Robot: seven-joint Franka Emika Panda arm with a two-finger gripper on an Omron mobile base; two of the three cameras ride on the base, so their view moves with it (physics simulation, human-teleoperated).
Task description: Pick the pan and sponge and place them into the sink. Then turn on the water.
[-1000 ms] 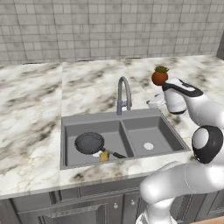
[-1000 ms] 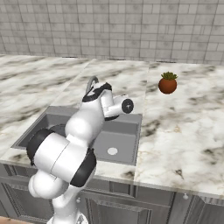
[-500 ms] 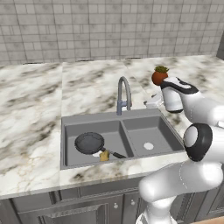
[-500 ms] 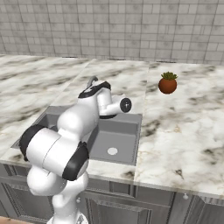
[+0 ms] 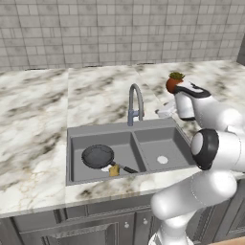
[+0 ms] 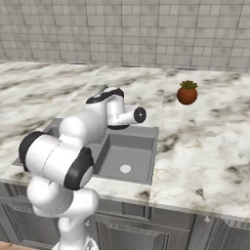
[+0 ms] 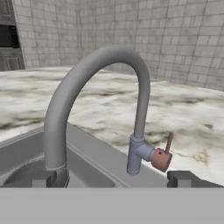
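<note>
Nearest the base, the marble counter [image 5: 33, 139] edge runs above grey cabinet doors [image 5: 95, 229]. Set into the counter is the sink [image 5: 76, 131], dark grey with two basins. In the left base view the pan [image 5: 97, 156] lies flat in the left basin, its thin black handle pointing toward the divider between the basins. The sponge [image 5: 114, 170], a small yellow block, sits in the same basin just beside the pan, touching or nearly touching the handle near the front wall. The right basin holds nothing but its pale drain [image 5: 162, 160].

Behind the divider stands the arched grey faucet [image 5: 135, 103]. The gripper [image 5: 164, 112] hovers over the counter just to the right of the faucet, level with its lower stem and apart from it. In the hand view the two dark fingertips [image 7: 181, 178] stand far apart at the bottom, so the jaws are spread wide and pinch nothing; between them rise the faucet's arch and its reddish lever [image 7: 162, 154], which is tilted upward from the side of the stem.

Farther back on the counter, a red-orange pot with a green plant [image 6: 187, 93] stands well apart from the sink. A grey tiled wall [image 6: 146, 29] closes the scene.
</note>
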